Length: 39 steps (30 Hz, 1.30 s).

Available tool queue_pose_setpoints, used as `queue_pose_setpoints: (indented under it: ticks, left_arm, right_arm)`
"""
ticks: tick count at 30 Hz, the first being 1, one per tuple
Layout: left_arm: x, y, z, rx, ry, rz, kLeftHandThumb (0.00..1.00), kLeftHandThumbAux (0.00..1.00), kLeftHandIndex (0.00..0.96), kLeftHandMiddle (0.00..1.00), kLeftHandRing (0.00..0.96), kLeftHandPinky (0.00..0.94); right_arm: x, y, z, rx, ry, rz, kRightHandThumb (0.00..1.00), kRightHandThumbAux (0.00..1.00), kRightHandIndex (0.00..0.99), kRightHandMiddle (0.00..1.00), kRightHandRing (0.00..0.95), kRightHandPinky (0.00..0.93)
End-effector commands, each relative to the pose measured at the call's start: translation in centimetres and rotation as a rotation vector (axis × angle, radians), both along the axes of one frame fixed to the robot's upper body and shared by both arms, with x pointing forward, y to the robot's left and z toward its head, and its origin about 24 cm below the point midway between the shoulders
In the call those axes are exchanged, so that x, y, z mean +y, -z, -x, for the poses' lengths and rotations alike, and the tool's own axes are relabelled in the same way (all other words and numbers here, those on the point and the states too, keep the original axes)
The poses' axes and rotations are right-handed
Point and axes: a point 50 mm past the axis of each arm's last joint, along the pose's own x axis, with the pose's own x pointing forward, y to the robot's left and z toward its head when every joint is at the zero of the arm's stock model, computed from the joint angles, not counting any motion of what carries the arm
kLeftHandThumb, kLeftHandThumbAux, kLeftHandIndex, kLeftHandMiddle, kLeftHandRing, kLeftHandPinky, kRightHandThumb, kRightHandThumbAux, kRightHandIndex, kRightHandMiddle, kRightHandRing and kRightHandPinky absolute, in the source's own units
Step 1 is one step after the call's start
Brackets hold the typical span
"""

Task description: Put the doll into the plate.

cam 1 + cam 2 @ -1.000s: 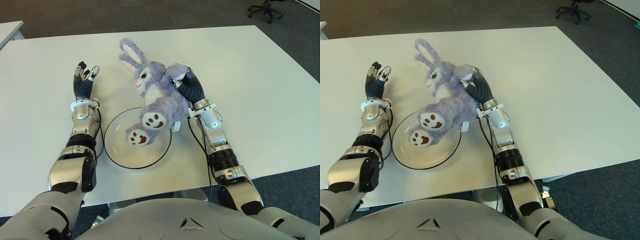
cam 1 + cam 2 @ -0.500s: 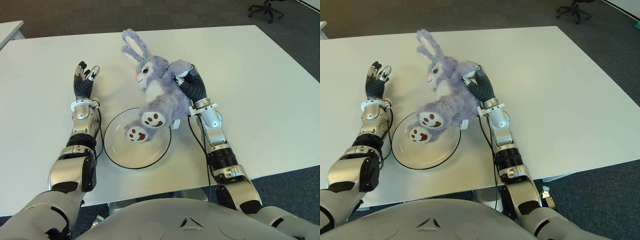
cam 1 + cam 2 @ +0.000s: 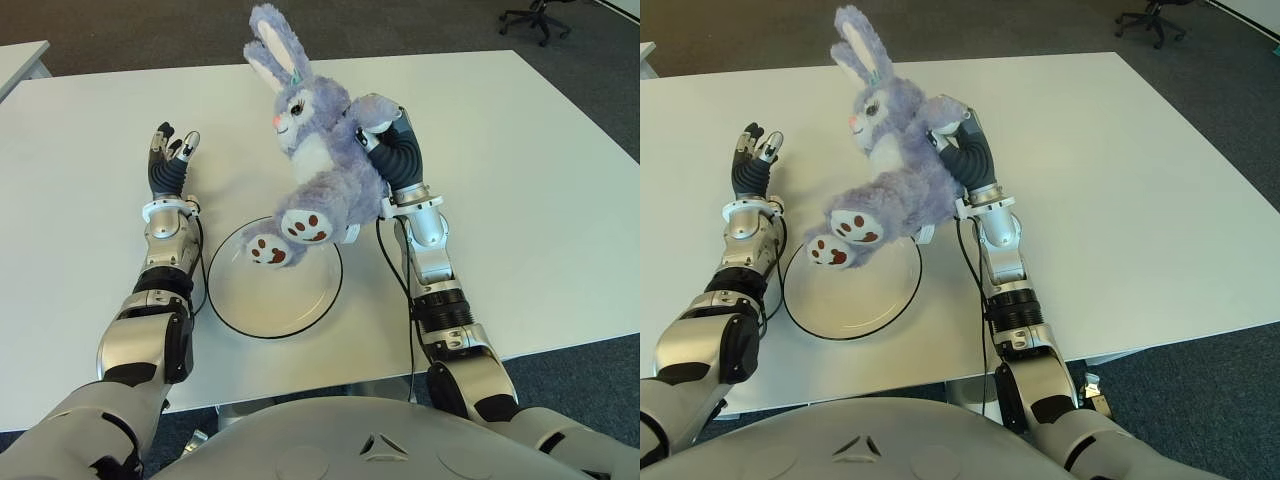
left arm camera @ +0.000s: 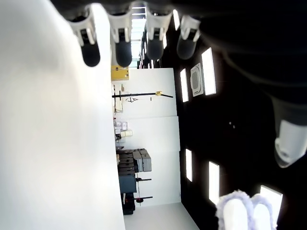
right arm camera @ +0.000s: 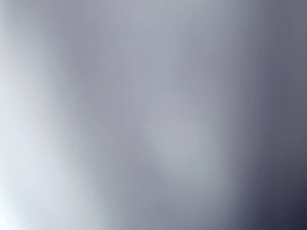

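Right robot hand (image 3: 385, 135) grips fluffy purple plush doll (image 3: 318, 165) above round glass plate (image 3: 272, 303).

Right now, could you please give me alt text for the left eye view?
The right hand holds a purple plush rabbit doll above a clear plate on the white table. The left hand shows left of the plate, fingers spread, holding nothing.

Doll (image 3: 895, 165) in right hand (image 3: 958, 150) above plate (image 3: 902, 300)

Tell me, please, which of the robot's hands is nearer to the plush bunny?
Right. The right hand grips the bunny by its arm, above the plate; the left hand shows apart, on its left side.
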Motion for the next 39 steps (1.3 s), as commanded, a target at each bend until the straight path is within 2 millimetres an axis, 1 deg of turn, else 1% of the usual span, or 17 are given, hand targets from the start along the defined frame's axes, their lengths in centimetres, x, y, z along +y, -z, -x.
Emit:
queue_pose_setpoints:
  ticks: [1, 10, 26, 31, 35, 38, 39]
  left_arm:
    - [-1.9, 6.7, 4.1, 0.288, -0.005, 0.086, 0.0, 0.524, 0.0, 0.065, 0.094, 0.117]
    - [-1.9, 6.8, 4.2, 0.289, -0.006, 0.085, 0.0, 0.519, 0.0, 0.067, 0.095, 0.117]
    - [-1.9, 6.9, 4.2, 0.295, -0.003, 0.084, 0.0, 0.517, 0.0, 0.059, 0.087, 0.107]
    - [-1.9, 6.9, 4.2, 0.297, 0.001, 0.081, 0.0, 0.508, 0.0, 0.054, 0.083, 0.102]
    - [-2.0, 6.9, 4.2, 0.296, 0.001, 0.08, 0.0, 0.505, 0.0, 0.053, 0.082, 0.11]
    - [-2.1, 6.9, 4.3, 0.296, 0.0, 0.078, 0.0, 0.507, 0.0, 0.054, 0.082, 0.105]
    - [-2.1, 6.9, 4.3, 0.296, -0.001, 0.078, 0.0, 0.51, 0.0, 0.054, 0.082, 0.106]
  right_arm:
    - [0.0, -0.8, 0.0, -0.034, 0.0, -0.041, 0.855, 0.664, 0.424, 0.606, 0.761, 0.741]
    - [-0.1, -1.6, 0.0, -0.072, 0.007, -0.043, 0.854, 0.665, 0.421, 0.602, 0.727, 0.72]
    - [0.1, -3.3, 0.1, -0.146, 0.016, -0.047, 0.854, 0.665, 0.425, 0.604, 0.717, 0.722]
    - [0.2, -3.6, 0.3, -0.148, -0.013, -0.056, 0.853, 0.665, 0.425, 0.604, 0.709, 0.712]
    - [0.3, -3.7, 0.4, -0.15, -0.017, -0.047, 0.853, 0.666, 0.424, 0.606, 0.714, 0.734]
    - [0.4, -3.8, 0.5, -0.157, -0.008, -0.032, 0.852, 0.667, 0.427, 0.612, 0.733, 0.78]
    - [0.4, -3.7, 0.5, -0.158, -0.006, -0.028, 0.849, 0.666, 0.439, 0.521, 0.738, 0.785]
